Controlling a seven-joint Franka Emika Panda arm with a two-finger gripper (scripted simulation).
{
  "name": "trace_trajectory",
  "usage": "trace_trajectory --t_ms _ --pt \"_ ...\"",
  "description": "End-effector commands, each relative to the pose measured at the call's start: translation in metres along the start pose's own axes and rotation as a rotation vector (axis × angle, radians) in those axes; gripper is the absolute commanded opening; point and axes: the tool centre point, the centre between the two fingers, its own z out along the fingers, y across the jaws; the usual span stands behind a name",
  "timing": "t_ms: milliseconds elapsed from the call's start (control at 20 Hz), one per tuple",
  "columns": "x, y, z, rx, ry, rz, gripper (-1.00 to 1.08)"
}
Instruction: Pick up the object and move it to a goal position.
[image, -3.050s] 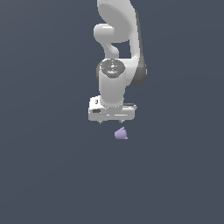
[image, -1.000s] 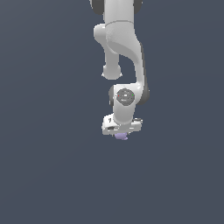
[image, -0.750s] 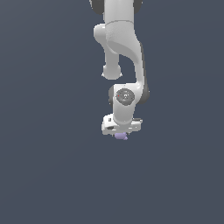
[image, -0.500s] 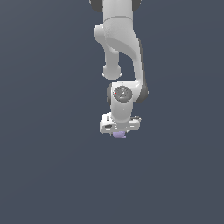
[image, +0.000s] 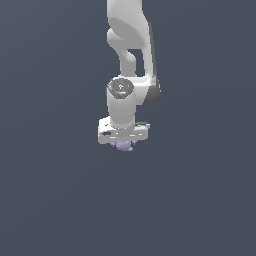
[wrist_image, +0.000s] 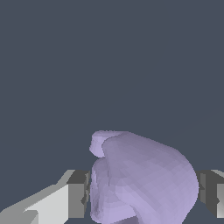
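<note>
While the white arm is reaching straight down in the exterior view, the gripper is clamping the object, a small pale lavender lump that is peeking out just below the gripper's broad white body. In the wrist view the gripper is showing a dark grey finger pad on one side and a second pad at the opposite side, and the object is sitting between them, filling the gap. The first pad is lying right against the lump's flank; the other is standing just beside its rounded bulge, and whether it is touching cannot be told for sure. The lump is looking irregular, with a broad rounded dome toward one finger and a smaller knob jutting out at its far end, away from the gripper's palm. Above the gripper in the exterior view, the round wrist joint with its grey cap is facing the camera, and the arm's thicker links are rising beyond it out of the picture. All around, a plain dark blue-grey backdrop is filling both views.
</note>
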Motion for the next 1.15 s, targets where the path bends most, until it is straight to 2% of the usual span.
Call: trace_trajectory --t_ms 0,550,850,1100 --pt "-0.004 0.021 -0.025 0.000 0.001 0.001 -1.00" --pt "-0.016 0.102 -0.122 0.001 0.001 0.001 -1.00" --pt "-0.017 0.124 -0.148 0.000 0.000 0.000 -1.00" --pt "-0.017 0.130 -0.155 0.000 0.000 0.000 -1.00"
